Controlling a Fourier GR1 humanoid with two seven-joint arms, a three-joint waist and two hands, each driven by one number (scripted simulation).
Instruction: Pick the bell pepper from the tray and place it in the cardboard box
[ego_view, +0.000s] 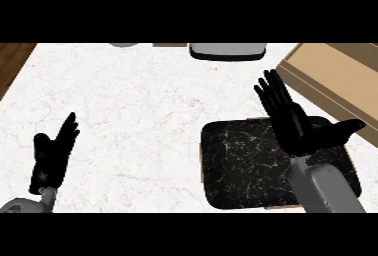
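A black marbled tray (236, 165) with a pale wooden rim lies at the lower right of the counter. My right hand (295, 127) hovers over its far right part, open, fingers straight and pointing away, thumb spread to the right. A thin red sliver (280, 146) shows at the hand's left edge; the bell pepper is otherwise hidden, and I cannot tell whether the hand touches it. The cardboard box (339, 75) stands at the upper right, just beyond the tray. My left hand (52, 155) rests open at the lower left, fingers up.
A grey and black appliance (226, 51) sits at the counter's far edge, with a small grey object (124, 45) to its left. The white marble counter (133, 110) stretches between the hands. Wooden floor (15, 60) shows past the left edge.
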